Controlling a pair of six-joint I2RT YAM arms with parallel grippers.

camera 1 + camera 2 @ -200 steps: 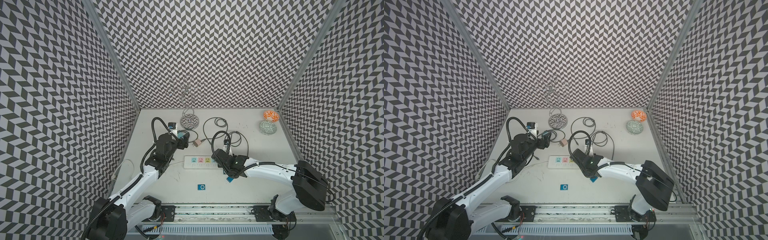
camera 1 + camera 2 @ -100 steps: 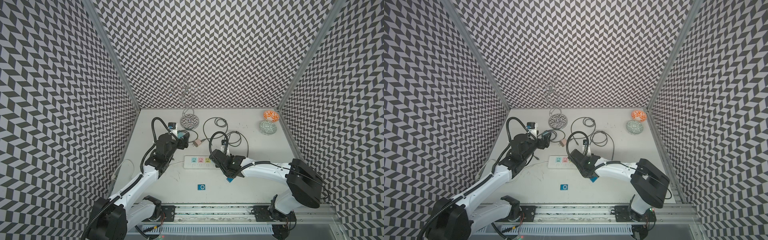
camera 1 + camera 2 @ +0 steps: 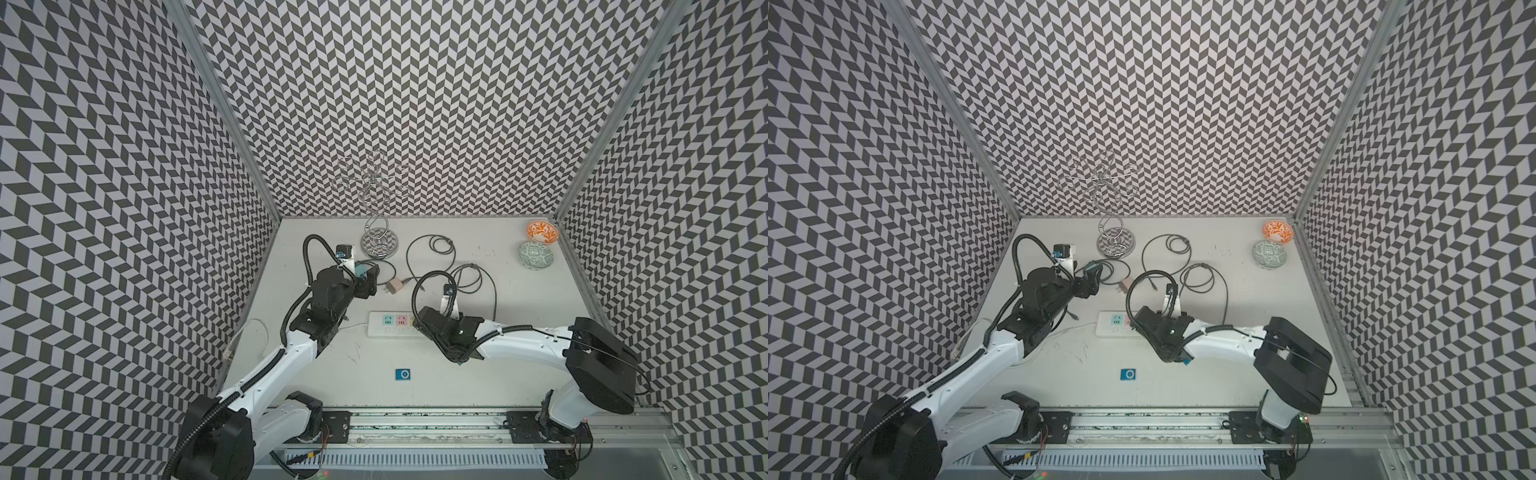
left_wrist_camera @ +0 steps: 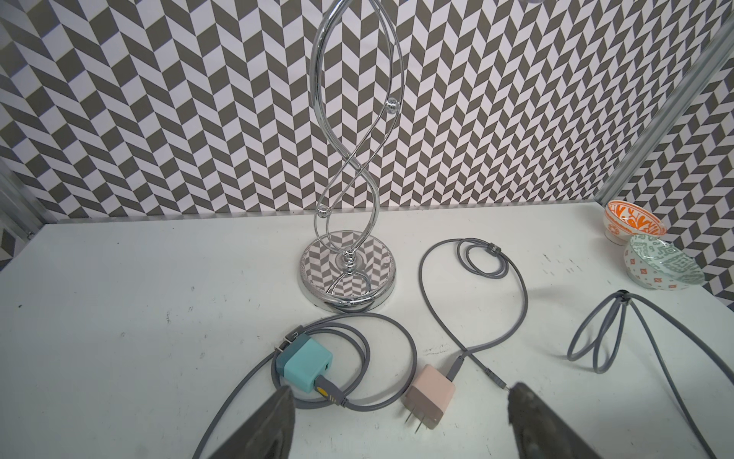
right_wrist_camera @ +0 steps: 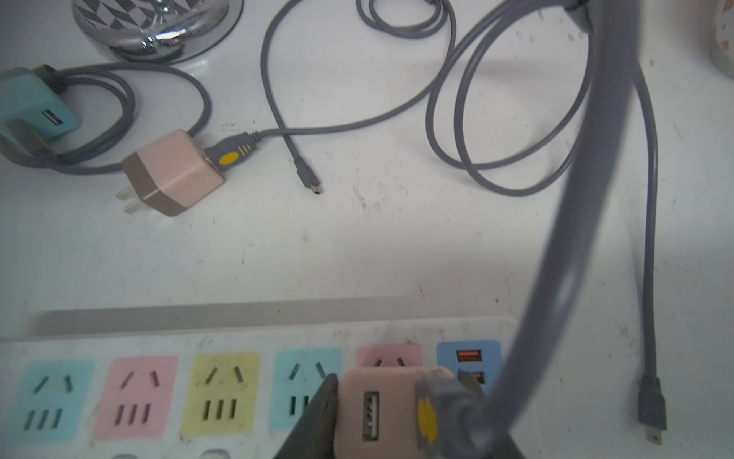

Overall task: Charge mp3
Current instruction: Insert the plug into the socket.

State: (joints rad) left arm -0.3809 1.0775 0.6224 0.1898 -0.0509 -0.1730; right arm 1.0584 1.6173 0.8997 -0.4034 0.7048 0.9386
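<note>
The mp3 player (image 3: 403,374) is lying flat near the desk's (image 3: 478,390) front edge, unplugged. Behind it, the right fingers (image 5: 313,421) are clamping a pink charger (image 5: 381,409) over the power strip (image 3: 388,331), the nearer arm to the player. Farther back, the left fingers (image 4: 270,425) are hanging spread and empty.

We log: top views high above the front edge of the table (image 3: 457,386), facing down; wrist views low, close, sharing the chrome stand (image 4: 347,274).
</note>
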